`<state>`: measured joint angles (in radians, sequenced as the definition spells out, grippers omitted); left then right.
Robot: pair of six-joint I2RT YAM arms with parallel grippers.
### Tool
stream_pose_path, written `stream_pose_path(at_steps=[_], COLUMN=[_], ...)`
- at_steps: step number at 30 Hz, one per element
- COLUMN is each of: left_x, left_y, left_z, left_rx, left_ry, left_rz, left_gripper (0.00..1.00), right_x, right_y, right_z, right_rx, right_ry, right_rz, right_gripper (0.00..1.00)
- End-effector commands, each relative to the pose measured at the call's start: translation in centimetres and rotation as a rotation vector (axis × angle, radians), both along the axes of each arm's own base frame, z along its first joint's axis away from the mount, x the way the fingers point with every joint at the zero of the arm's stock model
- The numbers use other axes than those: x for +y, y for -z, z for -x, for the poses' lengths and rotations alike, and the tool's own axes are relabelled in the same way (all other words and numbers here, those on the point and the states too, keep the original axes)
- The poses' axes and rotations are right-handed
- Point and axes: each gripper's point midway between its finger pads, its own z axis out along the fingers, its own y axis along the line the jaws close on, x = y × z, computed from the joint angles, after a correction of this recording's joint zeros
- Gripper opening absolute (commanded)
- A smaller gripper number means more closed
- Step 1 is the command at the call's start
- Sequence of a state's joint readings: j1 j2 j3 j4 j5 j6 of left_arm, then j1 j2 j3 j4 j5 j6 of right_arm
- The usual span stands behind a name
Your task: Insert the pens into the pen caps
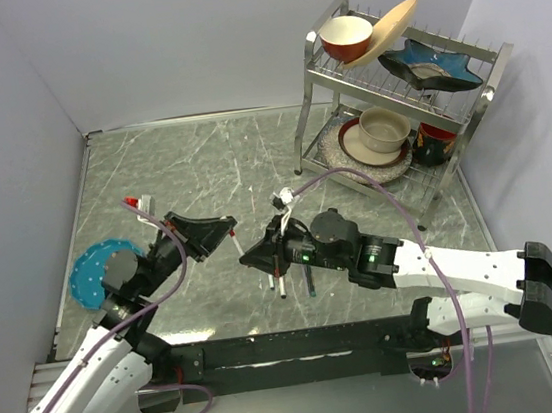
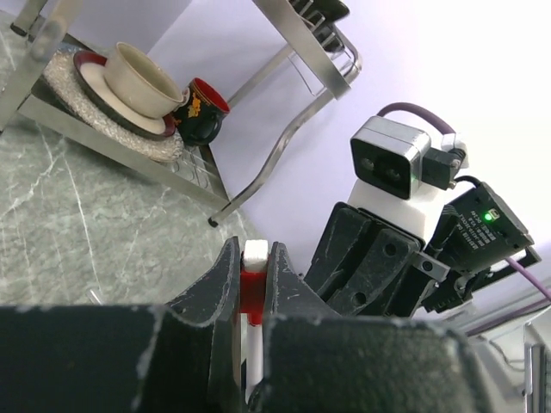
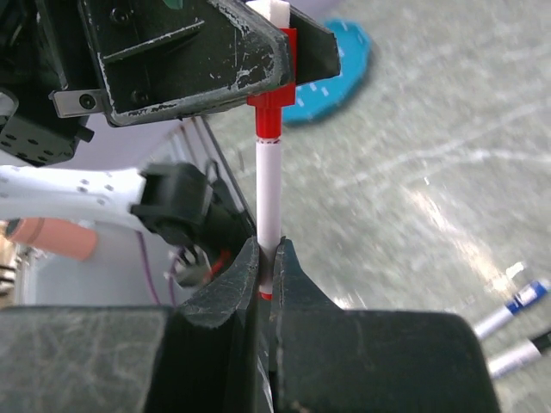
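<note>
Centre of the top view, high above the desk (image 1: pixel 200 165): pen (image 3: pixel 269 198) spanning both arms. Jaws of the right gripper (image 3: pixel 267 258) clenched on the white barrel, bottom middle of the right wrist view. Jaws of the left gripper (image 2: pixel 254 267) clamped on the red cap (image 3: pixel 270 120) at the top of that view, white nub poking past it. Looks mostly seated, narrow red collar showing below the left jaws; cannot tell if fully home. To finish well: hold barrel and cap on one axis, push straight along it, no twist, no side load; thin barrel likely to flex or slip in the grip. Stop at firm resistance. Release one side only, then lay it down beside the loose pens (image 3: pixel 523 300) at lower right of the right wrist view, well apart from the teal dish (image 1: pixel 98 271) at left of the top view.
</note>
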<state>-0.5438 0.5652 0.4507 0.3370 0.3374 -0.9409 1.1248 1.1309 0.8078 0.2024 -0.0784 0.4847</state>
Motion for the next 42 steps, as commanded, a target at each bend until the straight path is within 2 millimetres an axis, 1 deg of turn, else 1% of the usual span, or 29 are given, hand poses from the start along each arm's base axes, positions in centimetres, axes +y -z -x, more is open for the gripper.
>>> stream_pose_path(at_steps=[1, 2, 3, 4, 5, 7, 8, 10, 11, 13, 14, 15, 17, 19, 20, 21, 23, 27, 28, 30, 31, 34, 36, 37, 38, 39, 40, 41, 42], left_x=[-1.4, -1.4, -1.4, -1.4, -1.4, -1.6, -1.6, -1.5, -1.3, -1.3, -1.4, -1.6, -1.8, -1.8, -2.0, -2.1, -2.1, -2.1, -2.2, -2.4, -2.7, -3.0, -3.2, -3.4, -3.3, -3.3, -3.2, -3.3, -3.4], left_y=[3.4, 3.9, 4.4, 5.4, 5.9, 6.9, 7.4, 8.4, 8.9, 9.3, 9.4, 9.8, 10.8, 11.9, 12.4, 13.2, 13.6, 14.8, 14.6, 15.3, 14.4, 14.5, 13.8, 13.9, 14.5, 14.6, 14.5, 14.1, 14.3], left_z=[2.1, 2.0, 1.9, 1.8, 1.8, 2.1, 2.1, 2.0, 1.8, 1.9, 1.9, 1.9, 1.8, 1.4, 1.7, 1.6, 1.2, 0.8, 0.8, 0.9, 1.1, 1.6, 2.0, 2.0, 1.9, 2.0, 2.1, 2.4, 2.7], left_rx=[0.112, 0.127, 0.140, 0.166, 0.181, 0.214, 0.233, 0.251, 0.259, 0.271, 0.275, 0.291, 0.325, 0.355, 0.366, 0.397, 0.404, 0.433, 0.420, 0.444, 0.407, 0.398, 0.365, 0.362, 0.366, 0.360, 0.358, 0.345, 0.348], left_ry=[0.152, 0.149, 0.148, 0.138, 0.136, 0.160, 0.156, 0.141, 0.123, 0.127, 0.135, 0.142, 0.144, 0.126, 0.135, 0.130, 0.111, 0.088, 0.091, 0.101, 0.132, 0.164, 0.199, 0.207, 0.196, 0.201, 0.202, 0.221, 0.238], left_rz=[0.055, 0.050, 0.040, 0.025, 0.021, 0.032, 0.029, 0.018, 0.018, 0.023, 0.023, 0.017, 0.003, -0.023, -0.023, -0.040, -0.061, -0.092, -0.084, -0.075, -0.043, -0.021, -0.009, -0.028, -0.062, -0.061, -0.049, -0.023, -0.023], left_gripper=[0.01, 0.01, 0.01, 0.01, 0.01, 0.01, 0.01, 0.01, 0.01, 0.01, 0.01, 0.01, 0.01, 0.01, 0.01, 0.01, 0.01, 0.01, 0.01, 0.01, 0.01, 0.01, 0.01, 0.01, 0.01, 0.01, 0.01, 0.01, 0.01], right_x=[-0.3, -0.5, -0.5, -1.0, -1.2, -1.2, -1.5, -1.1, -1.0, 0.0, 0.2, 0.8, 0.9, 1.0, 0.9, 1.3, 1.8, 2.6, 2.7, 3.6, 3.9, 4.4, 4.4, 4.5, 4.3, 4.7, 4.8, 4.8, 4.8], right_y=[-10.7, -12.0, -12.1, -12.6, -13.5, -14.0, -14.8, -15.0, -15.8, -15.4, -16.2, -15.5, -16.3, -16.3, -17.1, -16.9, -17.5, -17.7, -17.7, -17.4, -17.6, -16.4, -16.8, -16.0, -16.3, -16.1, -15.3, -15.3, -15.1], right_z=[-4.3, -4.7, -5.2, -6.2, -6.5, -7.3, -8.0, -8.8, -9.0, -9.8, -10.0, -10.7, -11.4, -12.4, -12.7, -13.1, -14.1, -15.5, -16.0, -16.6, -16.7, -16.9, -16.4, -16.3, -16.2, -15.4, -15.1, -14.9, -14.7], right_rx=[-0.146, -0.177, -0.185, -0.204, -0.216, -0.227, -0.236, -0.251, -0.264, -0.277, -0.285, -0.277, -0.289, -0.306, -0.322, -0.327, -0.356, -0.375, -0.377, -0.375, -0.373, -0.360, -0.359, -0.351, -0.363, -0.358, -0.348, -0.356, -0.363], right_ry=[0.134, 0.149, 0.157, 0.195, 0.199, 0.213, 0.230, 0.238, 0.241, 0.242, 0.244, 0.251, 0.276, 0.310, 0.318, 0.319, 0.340, 0.356, 0.359, 0.336, 0.321, 0.273, 0.207, 0.181, 0.161, 0.102, 0.078, 0.062, 0.038], right_rz=[-0.245, -0.254, -0.246, -0.249, -0.263, -0.267, -0.274, -0.271, -0.282, -0.250, -0.258, -0.236, -0.241, -0.220, -0.228, -0.214, -0.196, -0.166, -0.164, -0.156, -0.165, -0.178, -0.222, -0.218, -0.241, -0.252, -0.249, -0.258, -0.259], right_gripper=[0.00, 0.00, 0.00, 0.00, 0.00, 0.00, 0.00, 0.00, 0.00, 0.00, 0.00, 0.00, 0.00, 0.00, 0.00, 0.00, 0.00, 0.00, 0.00, 0.00, 0.00, 0.00, 0.00, 0.00, 0.00, 0.00, 0.00, 0.00, 0.00])
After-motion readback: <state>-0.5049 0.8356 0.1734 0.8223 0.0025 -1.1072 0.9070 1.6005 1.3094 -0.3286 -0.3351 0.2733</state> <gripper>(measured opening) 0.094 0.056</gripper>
